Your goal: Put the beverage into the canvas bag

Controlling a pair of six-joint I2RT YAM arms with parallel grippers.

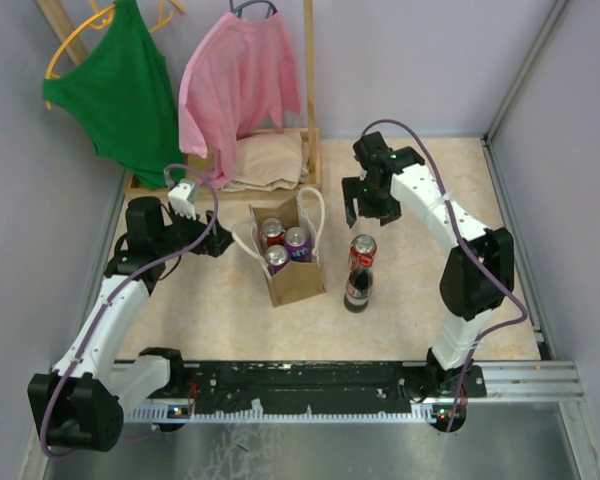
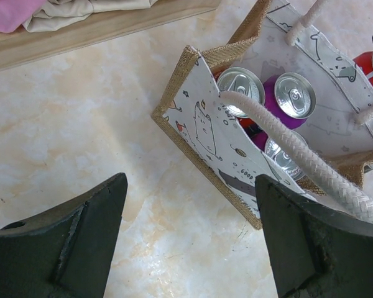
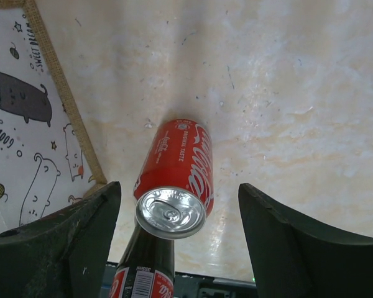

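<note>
The tan canvas bag [image 1: 292,268] with white loop handles stands open at mid table and holds three cans: one red, two purple [image 2: 292,96]. A red cola can [image 1: 362,251] stands upright just right of the bag, and a dark cola bottle [image 1: 357,290] stands in front of it. My right gripper [image 1: 365,207] is open and empty, above and behind the red can [image 3: 177,180], which sits between its fingers in the right wrist view. My left gripper [image 1: 215,240] is open and empty, just left of the bag [image 2: 205,130], with a white handle [image 2: 298,161] beside its right finger.
A wooden rack [image 1: 280,160] at the back carries a green top [image 1: 120,90], a pink shirt [image 1: 242,80] and a beige folded cloth [image 1: 268,160]. Walls close both sides. A black rail [image 1: 310,385] runs along the front edge.
</note>
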